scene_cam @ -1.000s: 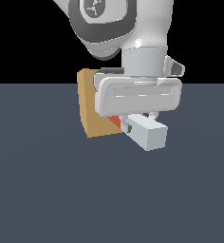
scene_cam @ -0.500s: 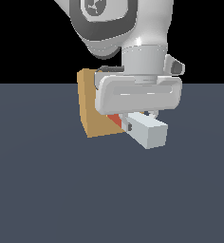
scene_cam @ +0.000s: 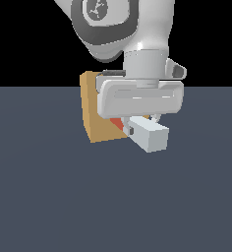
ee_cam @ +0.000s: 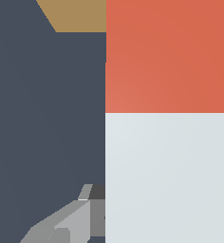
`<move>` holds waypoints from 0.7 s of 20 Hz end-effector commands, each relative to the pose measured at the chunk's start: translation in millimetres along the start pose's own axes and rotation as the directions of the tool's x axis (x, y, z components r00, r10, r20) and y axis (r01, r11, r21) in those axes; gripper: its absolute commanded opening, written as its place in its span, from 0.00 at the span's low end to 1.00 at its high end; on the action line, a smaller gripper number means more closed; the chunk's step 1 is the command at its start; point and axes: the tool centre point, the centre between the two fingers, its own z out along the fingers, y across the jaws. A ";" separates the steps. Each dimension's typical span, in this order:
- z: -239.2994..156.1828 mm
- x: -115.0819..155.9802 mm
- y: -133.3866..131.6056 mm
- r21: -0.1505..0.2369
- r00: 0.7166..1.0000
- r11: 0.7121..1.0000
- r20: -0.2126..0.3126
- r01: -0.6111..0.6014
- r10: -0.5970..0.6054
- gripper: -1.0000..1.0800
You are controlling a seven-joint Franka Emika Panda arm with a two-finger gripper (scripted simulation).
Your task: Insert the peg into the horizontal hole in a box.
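The peg (scene_cam: 148,135) is a white bar with a red end (scene_cam: 117,123); it lies level in my gripper (scene_cam: 141,124), which is shut on its white part. Its red end points at the tan box (scene_cam: 99,115) and sits at the box's front face. The hole is hidden behind the peg and my hand. In the wrist view the peg (ee_cam: 166,175) fills the middle, its red end (ee_cam: 166,57) reaching toward the tan box (ee_cam: 76,14); one grey finger (ee_cam: 66,223) shows beside it.
The dark grey floor (scene_cam: 49,197) spreads around the box. My arm's large white body (scene_cam: 123,29) hangs over the box and hides its upper part on the exterior view's right.
The peg and gripper have barely shifted; the red end stays at the box's face.
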 end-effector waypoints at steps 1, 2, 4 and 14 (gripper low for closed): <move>-3.3 11.7 1.7 -0.006 1.000 1.000 0.002 0.002 -0.002 0.00; -3.2 18.0 1.5 -0.006 1.000 1.000 0.002 0.002 -0.002 0.00; -3.4 33.1 1.2 -0.006 1.000 1.000 0.002 0.002 -0.002 0.00; -4.9 107.9 1.6 -0.009 1.000 1.000 0.003 0.002 -0.002 0.00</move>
